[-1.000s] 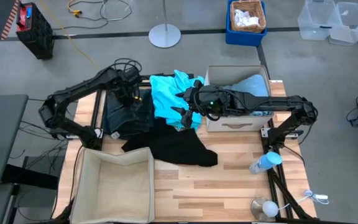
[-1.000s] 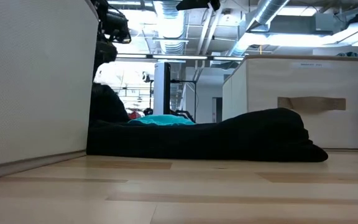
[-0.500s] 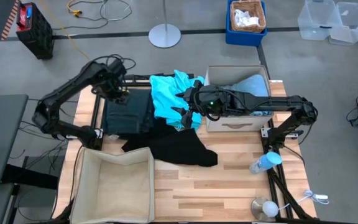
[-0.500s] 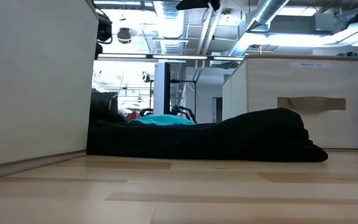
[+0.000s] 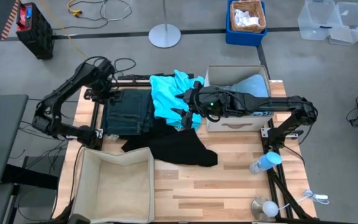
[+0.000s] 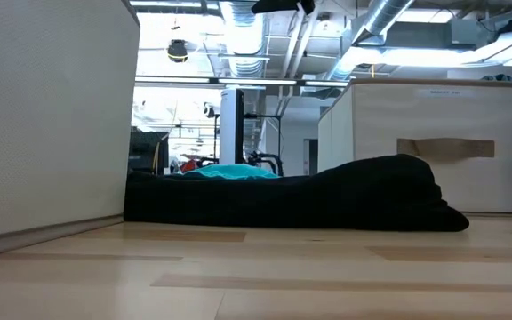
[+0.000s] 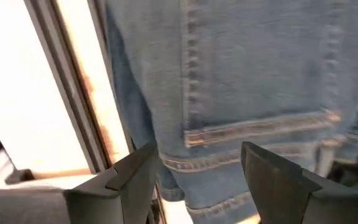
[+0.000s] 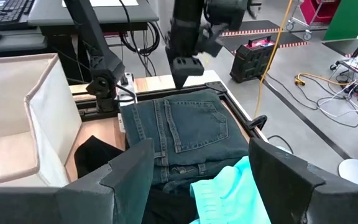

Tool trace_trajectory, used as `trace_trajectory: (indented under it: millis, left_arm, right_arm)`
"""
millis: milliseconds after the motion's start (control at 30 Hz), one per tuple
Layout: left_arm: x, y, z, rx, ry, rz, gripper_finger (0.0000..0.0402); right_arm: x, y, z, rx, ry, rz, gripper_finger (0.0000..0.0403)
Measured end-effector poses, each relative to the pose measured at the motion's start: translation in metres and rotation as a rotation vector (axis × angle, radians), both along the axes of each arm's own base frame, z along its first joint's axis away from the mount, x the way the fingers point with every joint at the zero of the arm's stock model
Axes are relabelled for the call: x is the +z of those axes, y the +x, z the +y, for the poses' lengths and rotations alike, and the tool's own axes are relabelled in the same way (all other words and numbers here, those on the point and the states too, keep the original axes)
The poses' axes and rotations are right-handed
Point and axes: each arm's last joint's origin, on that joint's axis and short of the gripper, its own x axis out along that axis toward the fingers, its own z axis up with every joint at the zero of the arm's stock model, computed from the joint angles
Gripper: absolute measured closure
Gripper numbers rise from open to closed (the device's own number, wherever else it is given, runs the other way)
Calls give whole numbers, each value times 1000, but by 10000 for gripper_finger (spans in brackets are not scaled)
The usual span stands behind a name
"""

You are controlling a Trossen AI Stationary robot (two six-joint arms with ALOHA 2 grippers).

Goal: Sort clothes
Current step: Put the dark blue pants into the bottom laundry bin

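The blue jeans [image 5: 129, 112] lie flat at the table's far left; they also show in the left wrist view [image 7: 253, 74] and the right wrist view [image 8: 185, 134]. My left gripper [image 5: 110, 90] [image 7: 194, 165] is open above their far left corner and holds nothing. The turquoise garment [image 5: 169, 96] lies beside the jeans. My right gripper [image 5: 182, 111] [image 8: 197, 168] is open above it. The black garment [image 5: 173, 146] [image 6: 327, 191] lies on the table in front of both. The pale dusty-blue garment [image 5: 253, 84] lies in the far right bin.
A beige fabric bin [image 5: 238, 124] stands at the far right; a second beige bin [image 5: 86, 180] [image 6: 52, 116] stands at the near left. A plastic bottle [image 5: 263, 163] stands near the right edge, with a white object [image 5: 266, 207] nearer.
My left gripper has moved from over the jeans toward the table's left edge. In the low view the raised hump of the jeans has sunk out of sight, and they now lie flat. My right arm has kept still.
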Motion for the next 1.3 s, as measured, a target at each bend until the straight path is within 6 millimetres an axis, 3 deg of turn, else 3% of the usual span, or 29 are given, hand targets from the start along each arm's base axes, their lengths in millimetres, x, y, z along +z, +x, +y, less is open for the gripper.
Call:
trace_trajectory:
  millis: [367,600,1067,1300]
  left_arm:
    - [-40,-22,7,121,-15,22,175]
    - [-78,-23,0,126,-194,41,175]
    - [-74,-22,1,145,-149,6,175]
    - [-33,-18,1,141,-10,-115,175]
  right_arm:
    - [0,0,0,0,0,0,127]
    - [0,0,1,1,3,-1,127]
    - [0,0,7,20,3,3,127]
    - [-2,-1,10,26,3,22,127]
